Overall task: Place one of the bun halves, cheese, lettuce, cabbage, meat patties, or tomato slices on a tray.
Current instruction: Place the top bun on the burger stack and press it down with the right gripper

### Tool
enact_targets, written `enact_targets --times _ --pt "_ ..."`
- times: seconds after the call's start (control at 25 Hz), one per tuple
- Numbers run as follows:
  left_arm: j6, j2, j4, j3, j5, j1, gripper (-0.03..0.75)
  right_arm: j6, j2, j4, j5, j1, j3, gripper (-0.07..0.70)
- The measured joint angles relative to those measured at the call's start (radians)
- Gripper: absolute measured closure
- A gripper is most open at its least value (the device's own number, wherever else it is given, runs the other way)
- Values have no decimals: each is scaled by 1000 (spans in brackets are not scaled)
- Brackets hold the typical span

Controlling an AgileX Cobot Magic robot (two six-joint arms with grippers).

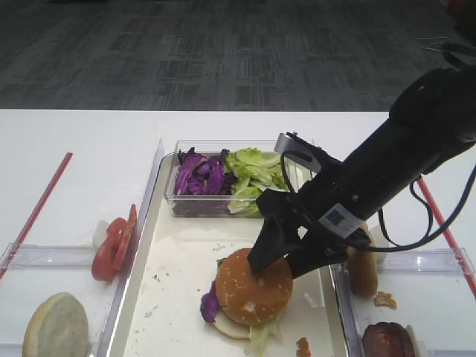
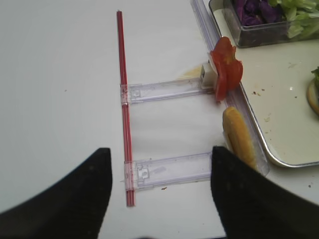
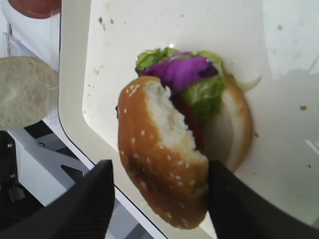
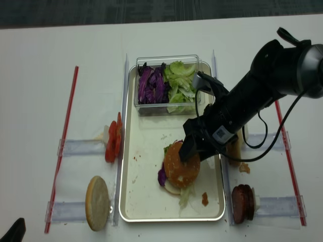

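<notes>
Glossy cream tray point(image 4: 146, 199); clear plastic box point(image 4: 166, 84); matt black claw point(image 3: 159, 201); seeded, browned bun top point(image 3: 159, 172).

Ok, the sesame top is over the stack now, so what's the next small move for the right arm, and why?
Probably open the right gripper and let go. The sesame bun top sits between its fingers, on the lettuce, cabbage and bottom bun on the tray. In the wrist view it looks tilted, so a slight lowering first may seat it flatter.

2 high views, 2 wrist close-ups — all share the tray point(image 4: 132, 191).
</notes>
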Motion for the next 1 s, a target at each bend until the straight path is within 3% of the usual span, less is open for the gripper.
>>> enact_targets --times 1.0 --pt "0 0 0 0 0 0 304 204 0 -228 82 0 -174 198"
